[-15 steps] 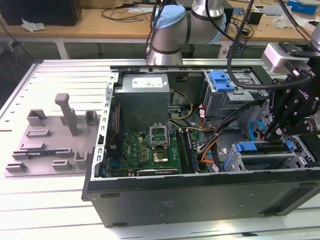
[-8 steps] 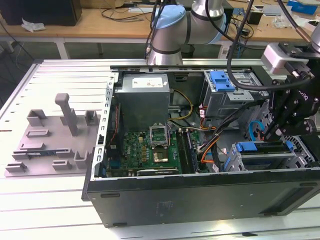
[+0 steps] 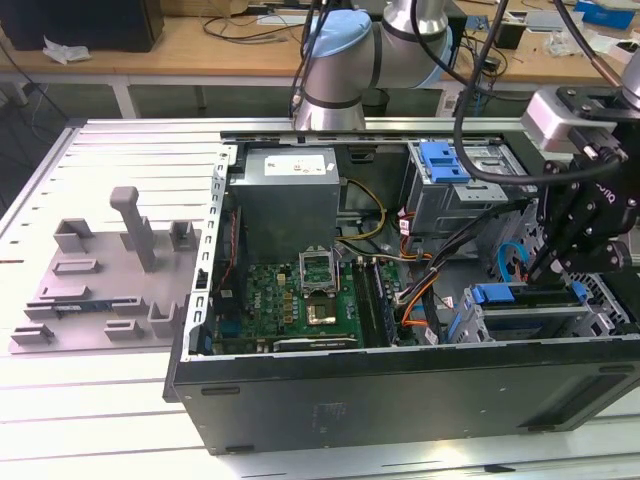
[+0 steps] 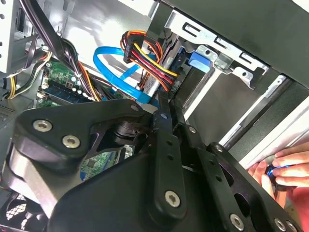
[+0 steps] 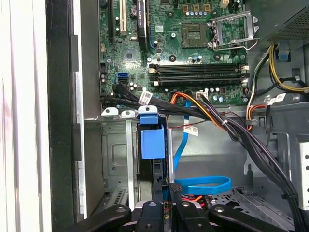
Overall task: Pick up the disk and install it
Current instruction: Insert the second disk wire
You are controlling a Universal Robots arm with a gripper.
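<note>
The disk (image 5: 153, 142) stands on edge in a slot of the grey drive cage (image 5: 113, 154) in the open computer case, its blue carrier end facing out. In the exterior view that blue end (image 3: 495, 293) is at the case's right near corner. My gripper (image 3: 540, 268) hangs just to the exterior view's right of it, pointing down into the case. In the second wrist view the two black fingers (image 4: 164, 145) are nearly closed at the tips, most likely stopped by something between them. The tips (image 5: 175, 189) sit close beside the disk's slot; touching or not is unclear.
A blue flat cable (image 5: 203, 183) and a thick black, orange and red cable bundle (image 5: 231, 130) run right by the fingers. The motherboard (image 3: 300, 300), grey power supply box (image 3: 287, 200) and an upper cage with a blue latch (image 3: 445, 160) fill the case. A person's hands hold a small object away from the case.
</note>
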